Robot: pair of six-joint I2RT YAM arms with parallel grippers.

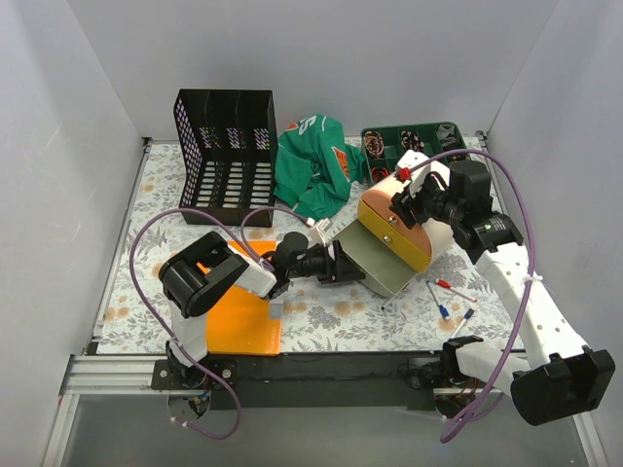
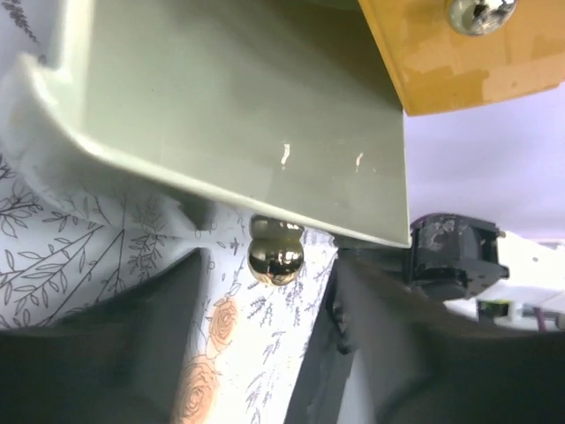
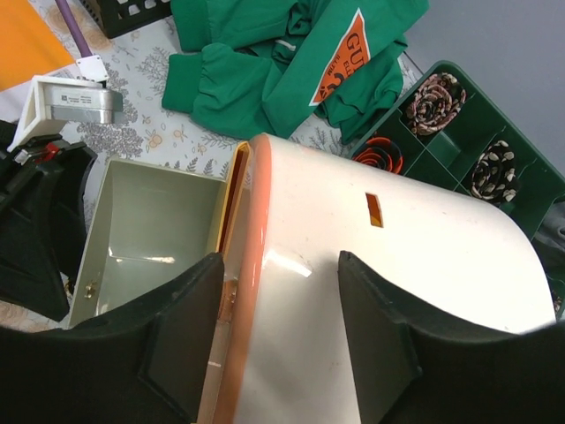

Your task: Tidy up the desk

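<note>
On the flower-printed desk [image 1: 156, 195] stands a small white cabinet [image 3: 388, 265] with an orange front rim and a yellow drawer [image 1: 394, 233]. Its grey-green drawer [image 1: 375, 263] is pulled out and shows nothing inside [image 3: 150, 230]. My left gripper [image 1: 346, 265] faces that drawer's front. In the left wrist view the gold knob [image 2: 275, 252] hangs just beyond the open gripper [image 2: 265, 353], touching neither finger. My right gripper [image 3: 282, 327] is open over the cabinet's top, one finger by the orange rim, the other on the white surface.
A black file rack [image 1: 226, 146] stands at the back left, a crumpled green shirt [image 1: 313, 165] beside it. A green divided tray [image 1: 414, 141] with rolled items sits behind the cabinet. An orange folder [image 1: 241, 311] lies at front left and pens [image 1: 448, 297] at front right.
</note>
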